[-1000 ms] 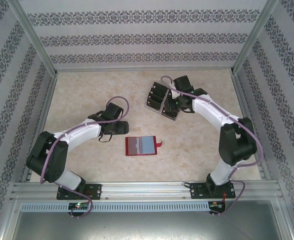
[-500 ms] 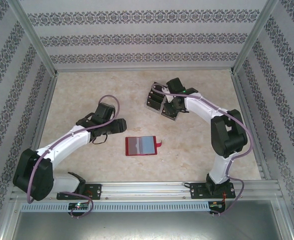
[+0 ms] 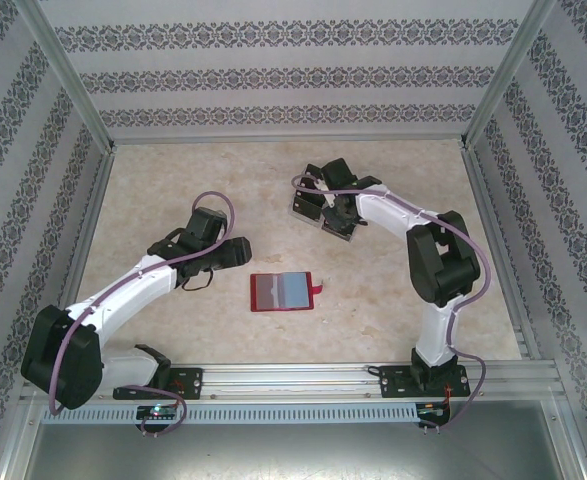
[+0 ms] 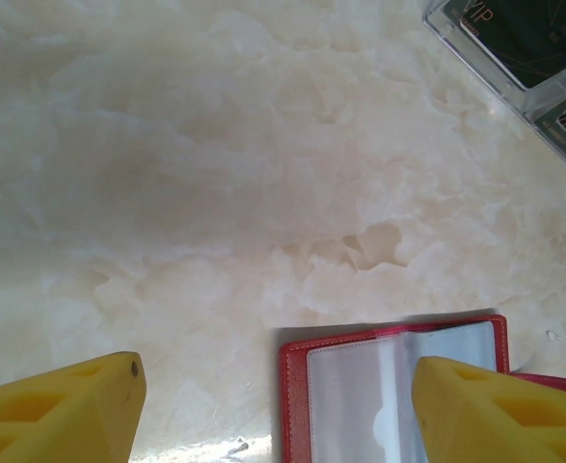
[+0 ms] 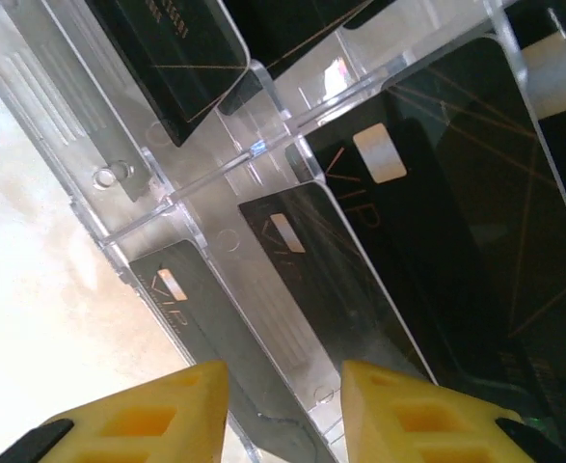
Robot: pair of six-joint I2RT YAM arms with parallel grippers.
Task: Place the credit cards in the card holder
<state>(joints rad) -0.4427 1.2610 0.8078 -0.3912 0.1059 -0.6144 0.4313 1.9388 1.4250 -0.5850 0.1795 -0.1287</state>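
**A:** What is the biggest thing there?

**B:** A pale, marbled stone-look tabletop (image 3: 173, 180), fenced by wallpapered panels with dark floral bands (image 3: 273, 70). Two white-and-black arms reach over it from the near rail, the left arm (image 3: 123, 290) low and stretched, the right arm (image 3: 433, 260) folded high and bent back towards the far middle.

**A:** And their hands?

**B:** The left gripper (image 3: 235, 251) hangs just left of the wallet. In its wrist view (image 4: 278, 371) the yellow fingers (image 4: 61, 410) stand spread wide with nothing between them. The right gripper (image 3: 335, 212) is over the stand. Close up (image 5: 281, 371) its fingers (image 5: 148, 415) are parted by a narrower gap, with a slot wall and the end of one card lying in that gap. I see no pad pressed on either.

**A:** Which stand?

**B:** A clear plastic slotted stand (image 3: 305, 200), far of centre, its ribbed walls plain in the right wrist view (image 5: 167, 193).

**A:** Where is the card holder?

**B:** The small red folding wallet (image 3: 283, 291) lies open and flat near the middle of the table, well apart from the stand, grey-blue inside upward. The left wrist view shows clear sleeves inside its red border (image 4: 389, 386).

**A:** The cards?

**B:** Thin black rectangular cards with pale gold lines and "VIP" lettering (image 5: 437, 241) all sit in the stand's slots (image 4: 533, 29).

**A:** Anything smaller?

**B:** A little red snap tab (image 3: 319, 290) on the wallet's right edge.
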